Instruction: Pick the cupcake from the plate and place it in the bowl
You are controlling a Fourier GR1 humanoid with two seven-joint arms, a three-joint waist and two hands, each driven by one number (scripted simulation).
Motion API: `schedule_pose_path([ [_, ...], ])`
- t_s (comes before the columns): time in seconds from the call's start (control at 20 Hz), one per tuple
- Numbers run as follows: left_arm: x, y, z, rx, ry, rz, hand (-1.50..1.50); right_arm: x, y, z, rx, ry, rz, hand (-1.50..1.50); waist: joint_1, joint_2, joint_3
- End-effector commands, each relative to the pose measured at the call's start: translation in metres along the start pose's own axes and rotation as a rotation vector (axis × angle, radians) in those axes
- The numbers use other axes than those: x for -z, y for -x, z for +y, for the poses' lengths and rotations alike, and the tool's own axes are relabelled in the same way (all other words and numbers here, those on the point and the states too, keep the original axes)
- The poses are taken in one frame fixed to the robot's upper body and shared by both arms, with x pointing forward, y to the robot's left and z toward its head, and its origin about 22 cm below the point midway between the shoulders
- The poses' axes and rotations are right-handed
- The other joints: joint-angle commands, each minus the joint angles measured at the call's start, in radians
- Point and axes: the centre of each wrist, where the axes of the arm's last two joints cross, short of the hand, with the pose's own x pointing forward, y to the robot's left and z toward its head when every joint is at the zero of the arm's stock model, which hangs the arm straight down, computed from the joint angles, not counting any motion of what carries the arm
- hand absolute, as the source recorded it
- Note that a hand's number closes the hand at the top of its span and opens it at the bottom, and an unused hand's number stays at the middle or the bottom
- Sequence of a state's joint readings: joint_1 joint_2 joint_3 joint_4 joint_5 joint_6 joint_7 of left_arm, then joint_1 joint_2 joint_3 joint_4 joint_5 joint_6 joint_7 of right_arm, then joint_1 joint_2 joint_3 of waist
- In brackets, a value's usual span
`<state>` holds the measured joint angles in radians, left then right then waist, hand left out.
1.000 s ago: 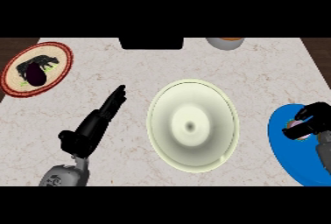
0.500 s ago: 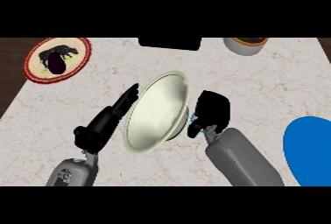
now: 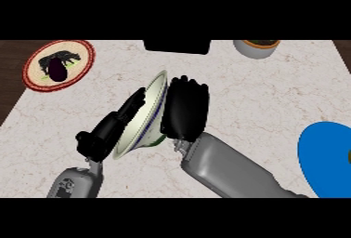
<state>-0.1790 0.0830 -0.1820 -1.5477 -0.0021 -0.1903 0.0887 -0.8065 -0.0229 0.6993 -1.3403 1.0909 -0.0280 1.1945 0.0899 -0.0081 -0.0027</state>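
Cupcake: cannot be made out anywhere; it is not on the blue plate (image 3: pixel 323 160), which lies flat and glossy at the table's right edge, cut off by the frame.

Bowl (image 3: pixel 139 126): pale cream, smooth and shiny, round with a thin rim and a fine dark line running just inside it. It is tipped steeply up on edge near the table's middle and reads as a narrow slanted ellipse, upper rim toward the far side, lower rim toward the robot. It sits between the two hands.

Left robot hand (image 3: pixel 103 137): matte black, released, with fingers (image 3: pixel 132 106) straight and laid along the bowl's left face. Grey forearm comes up from the lower left.

Right robot hand (image 3: pixel 186 109): blocky and black, back turned to the view, pressed against the bowl's right side and covering part of the outer side. Grasping or not: cannot tell. Smooth grey forearm slants in from the lower right.

Table (image 3: pixel 274 97): light marble with faint veining.

Far left: round plate (image 3: pixel 31 80) with a red-brown rim holding a dark purple eggplant (image 3: pixel 56 69).

Far edge: a pale cup (image 3: pixel 257 48) with a brown top, and a flat black block (image 3: pixel 177 45).
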Motion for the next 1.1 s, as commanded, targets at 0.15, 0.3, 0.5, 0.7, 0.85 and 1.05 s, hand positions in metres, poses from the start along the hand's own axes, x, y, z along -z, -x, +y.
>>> schedule_pose_path([
  [0.15,0.0,-0.001,0.0,-0.009,-0.02,-0.007,0.0,-0.003,-0.024,-0.033,0.211,0.164,0.207,1.5,-0.026,0.001,0.001],
  [0.3,0.001,0.003,0.008,0.004,-0.041,0.005,0.0,0.008,-0.022,-0.028,0.147,0.171,0.25,1.5,-0.036,0.006,0.0],
  [0.5,-0.002,0.001,0.01,-0.008,-0.068,0.014,0.0,0.006,-0.01,-0.004,0.034,0.2,0.283,1.5,-0.067,0.002,0.001],
  [0.7,-0.009,0.0,0.018,0.009,-0.06,0.003,0.0,0.014,-0.006,0.0,-0.041,0.283,0.317,1.5,-0.074,0.003,0.001],
  [0.85,-0.023,0.021,0.0,-0.01,-0.085,0.017,0.0,0.017,0.004,0.005,-0.056,0.299,0.33,1.5,-0.083,0.004,0.002],
  [1.05,-0.017,0.006,0.015,0.02,-0.072,0.006,0.0,0.035,0.033,0.021,-0.067,0.059,0.406,1.5,-0.076,0.01,0.003],
])
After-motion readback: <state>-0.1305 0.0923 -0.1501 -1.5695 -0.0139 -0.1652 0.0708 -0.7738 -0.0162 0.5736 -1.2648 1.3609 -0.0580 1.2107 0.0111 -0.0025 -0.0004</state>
